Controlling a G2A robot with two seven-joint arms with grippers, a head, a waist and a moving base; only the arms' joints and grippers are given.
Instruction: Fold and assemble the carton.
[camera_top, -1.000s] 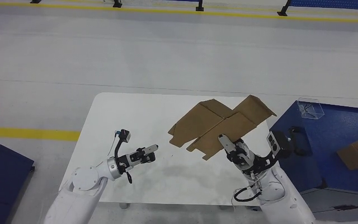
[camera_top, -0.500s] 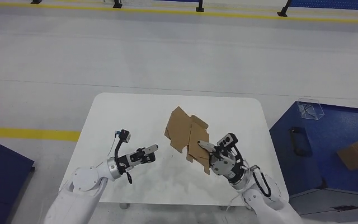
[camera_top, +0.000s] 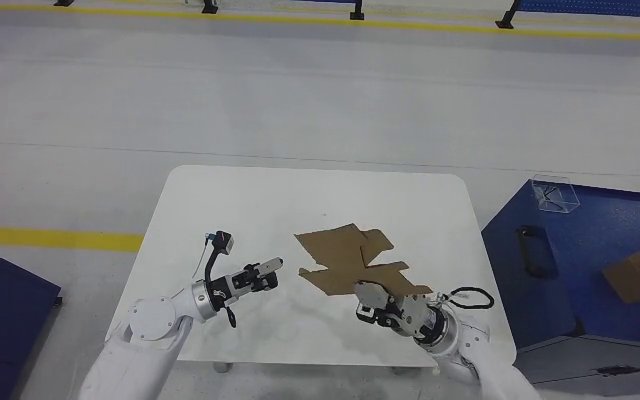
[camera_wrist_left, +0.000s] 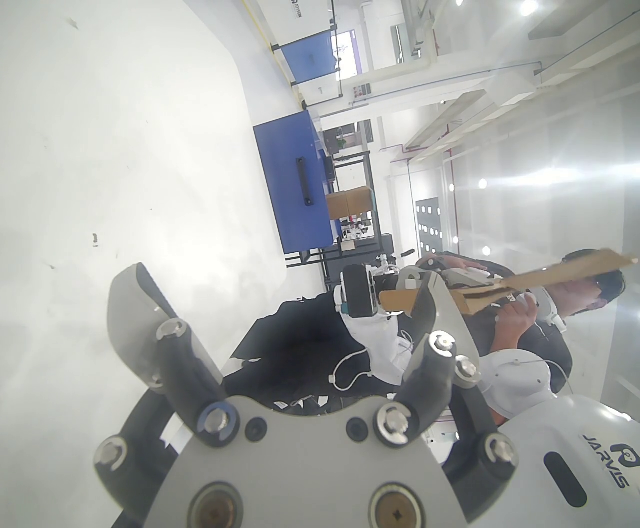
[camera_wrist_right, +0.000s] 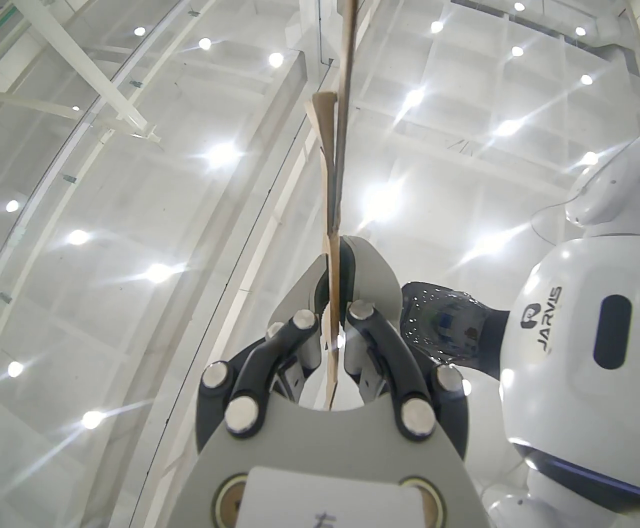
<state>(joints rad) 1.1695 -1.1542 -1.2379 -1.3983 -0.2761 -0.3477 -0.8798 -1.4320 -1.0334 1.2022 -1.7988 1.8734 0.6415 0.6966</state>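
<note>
Carton (camera_top: 340, 258) edge pinched between right jaws, left jaws spread

flat brown carton (camera_top: 345, 260), unfolded, above table

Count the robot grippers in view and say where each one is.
2. The left gripper is open above the table, off to the left of the carton and not touching it. The right gripper is shut on the carton's edge nearest the robot.
</note>
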